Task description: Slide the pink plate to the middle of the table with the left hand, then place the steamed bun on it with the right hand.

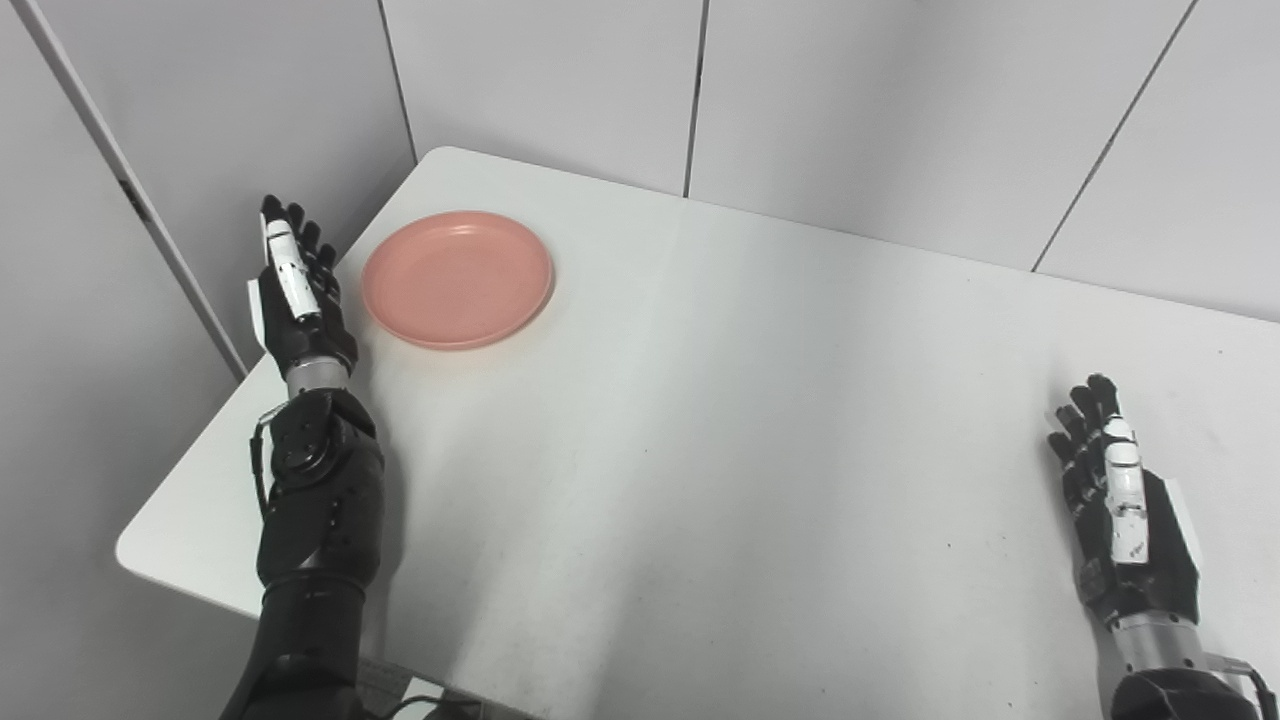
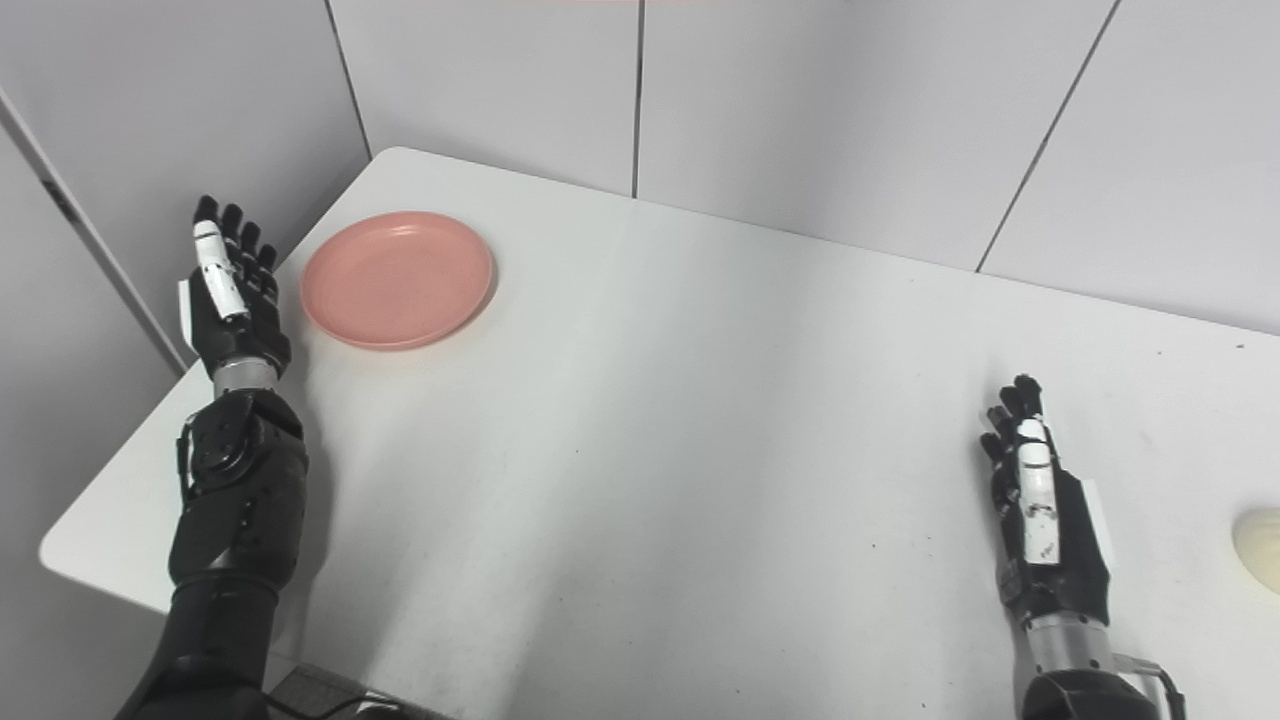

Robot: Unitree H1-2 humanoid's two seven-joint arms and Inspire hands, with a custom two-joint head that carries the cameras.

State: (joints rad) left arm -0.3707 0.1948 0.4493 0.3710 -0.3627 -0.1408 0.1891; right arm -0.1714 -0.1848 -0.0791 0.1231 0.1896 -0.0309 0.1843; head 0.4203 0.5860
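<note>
Forearms enter from the bottom edge, one at each side of the white table (image 1: 700,450); nearest the camera, the right hand (image 1: 1125,510) hovers or rests low over the table's right part, fingers straight and apart, holding nothing; it looks parked there, out of the way, a sensible waiting post since its turn comes second. Just to its right, and only at the edge of the right eye view, a pale rounded thing shows, most likely the steamed bun (image 2: 1262,548); it is cut off by the frame, so its full shape cannot be told; it lies near the right hand, which would explain why that hand waits on this side.

Farther off, at the table's left edge, the left hand (image 1: 298,290) stands edge-on with fingers extended and slightly spread, released and grasping nothing; its palm side faces the pink plate (image 1: 458,278), which suits a sideways push rather than a grip. The plate lies flat and bare in the far left corner of the table, just beside the hand; whether the two touch cannot be made out, though a thin gap seems to show. The middle of the table is well apart from the plate, so the slide appears not yet begun, and the bun's placing must wait on it.
</note>
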